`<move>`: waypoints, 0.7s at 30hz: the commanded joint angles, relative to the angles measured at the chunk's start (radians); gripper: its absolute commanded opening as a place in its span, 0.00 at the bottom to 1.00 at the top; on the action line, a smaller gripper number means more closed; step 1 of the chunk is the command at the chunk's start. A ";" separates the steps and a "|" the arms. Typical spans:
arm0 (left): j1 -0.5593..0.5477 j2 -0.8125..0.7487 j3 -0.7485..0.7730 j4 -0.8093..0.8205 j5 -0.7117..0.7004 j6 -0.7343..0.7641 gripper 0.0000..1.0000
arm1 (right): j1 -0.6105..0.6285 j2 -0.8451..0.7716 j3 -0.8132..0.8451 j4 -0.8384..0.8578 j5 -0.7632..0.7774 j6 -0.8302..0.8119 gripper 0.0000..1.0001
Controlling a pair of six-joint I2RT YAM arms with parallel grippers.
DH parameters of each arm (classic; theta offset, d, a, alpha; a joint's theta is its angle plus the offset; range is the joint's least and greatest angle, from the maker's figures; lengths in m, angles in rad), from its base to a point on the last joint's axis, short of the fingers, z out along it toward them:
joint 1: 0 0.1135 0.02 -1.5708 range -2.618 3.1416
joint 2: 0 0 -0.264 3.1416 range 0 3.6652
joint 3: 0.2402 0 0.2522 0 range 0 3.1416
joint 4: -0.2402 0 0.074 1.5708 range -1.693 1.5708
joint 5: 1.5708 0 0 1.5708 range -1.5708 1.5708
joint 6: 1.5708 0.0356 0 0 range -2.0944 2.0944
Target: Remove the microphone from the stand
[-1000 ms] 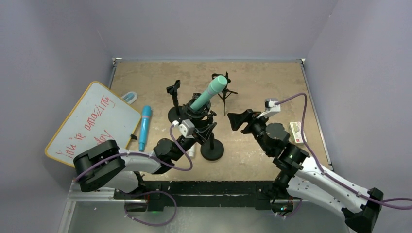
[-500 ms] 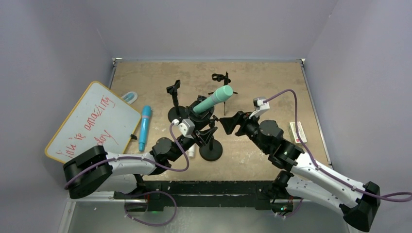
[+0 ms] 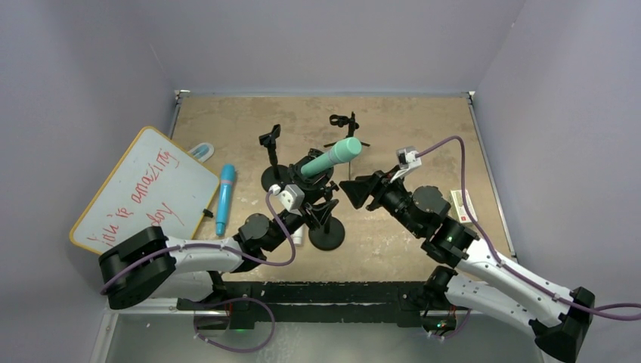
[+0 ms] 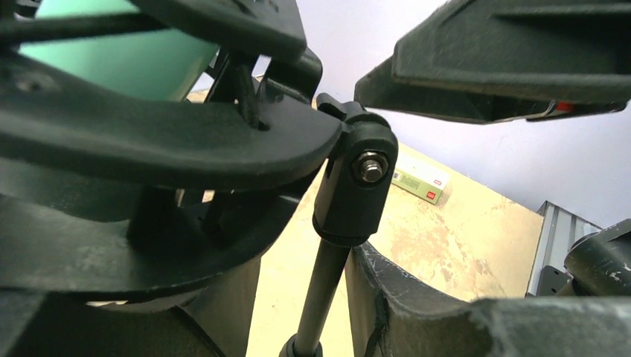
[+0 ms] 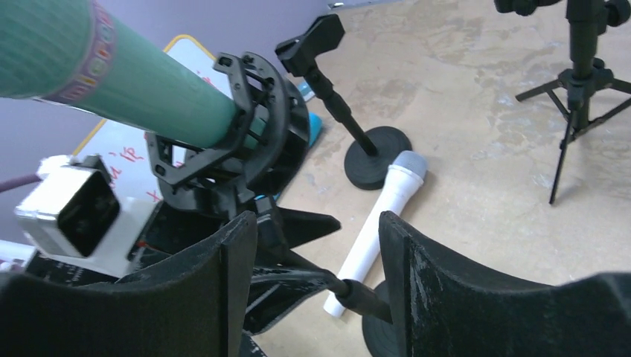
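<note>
Sandy surface (image 3: 423, 121), enclosed on three sides. The task's stand (image 3: 326, 236) has a round base on the near side, with its pole rising into the left gripper (image 3: 316, 206).

Shock mount (image 5: 245, 119) sits on the stand's swivel joint, above the left gripper and just ahead and up-left of the right gripper (image 5: 316, 227).

Teal microphone (image 3: 332, 156) is seated in the mount and tilted. Its head points up and away, over the right gripper's fingertips.

Left gripper: jaws spread around the pole below the joint. Bare surface shows between the pole and one finger, so it is not clamped.

Right gripper: jaws spread, nothing pinched. It sits low, level with the mount's underside rather than the microphone barrel.

White microphone (image 5: 379, 216) lies loose on the surface beyond the right gripper, near the base.

Step in hand, as I judge it: brace the stand, then unscrew the mount from the pole.
- Close the left gripper firmly on the pole first; the stand looks top-heavy.
- Bring the right gripper in to the joint, at the mount's underside.
- Pinch across the joint and turn the mount about the pole's own axis.
- Keep clear of the loose white microphone.
</note>
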 commanded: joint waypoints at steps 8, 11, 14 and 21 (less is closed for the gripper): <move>0.003 0.023 0.015 0.034 0.010 -0.021 0.42 | -0.003 0.177 0.109 0.084 -0.110 0.003 0.58; 0.003 0.021 0.016 0.033 0.012 -0.020 0.41 | -0.003 0.256 0.128 0.078 -0.102 -0.007 0.47; 0.003 0.015 0.016 0.025 0.012 -0.014 0.38 | -0.003 0.294 0.126 0.094 -0.094 -0.011 0.41; 0.003 0.004 0.012 0.001 0.016 0.008 0.15 | -0.004 0.310 0.115 0.057 -0.082 -0.019 0.32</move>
